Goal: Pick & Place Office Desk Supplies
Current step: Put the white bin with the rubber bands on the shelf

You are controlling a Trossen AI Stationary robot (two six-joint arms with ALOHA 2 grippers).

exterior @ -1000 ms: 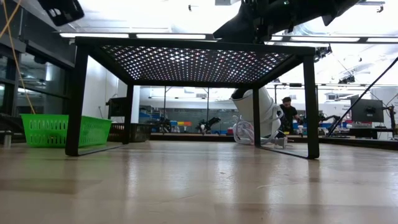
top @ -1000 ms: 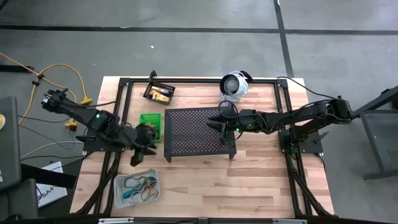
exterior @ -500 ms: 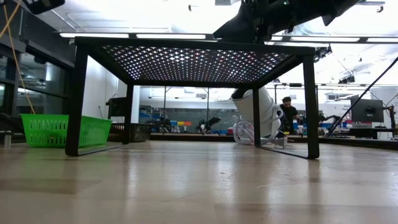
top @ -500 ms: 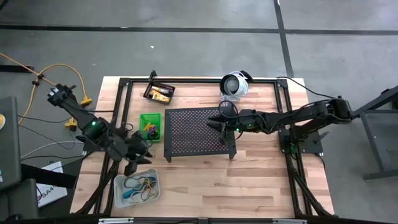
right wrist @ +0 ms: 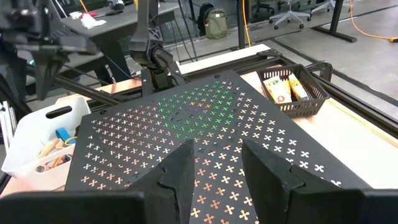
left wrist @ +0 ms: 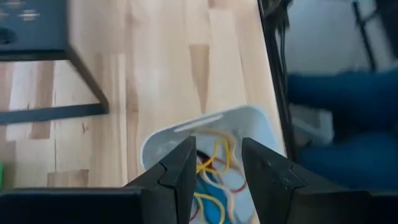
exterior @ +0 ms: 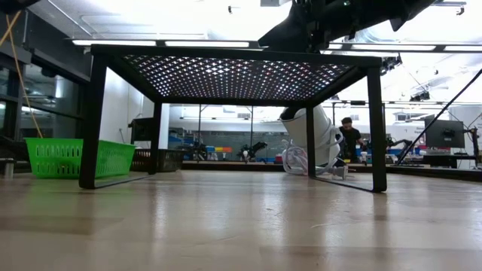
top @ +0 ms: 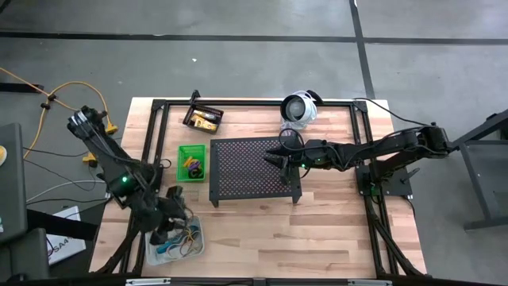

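My left gripper (top: 165,230) hangs open over the clear bin (top: 194,241) near the table's front left. Nothing is between its fingers; the bin's loose coloured rubber bands (left wrist: 216,152) lie below them. The green bin (top: 191,161) sits on the table left of the stand and holds a few small loops. The black bin (top: 203,119), with yellow tubes, stands at the far left. My right gripper (top: 274,159) is open above the black perforated stand (top: 252,167), touching nothing.
The perforated stand (right wrist: 205,124) fills the table's middle. A round white-and-silver device (top: 298,109) with a cable sits behind it. Black frame rails (top: 155,143) run along the table's sides. Bare wood (top: 286,230) lies in front of the stand.
My left gripper has swung from beside the green bin toward the table's near edge and sunk a little, and now stands over the clear bin. The green bin's contents are uncovered. My right arm has kept still.
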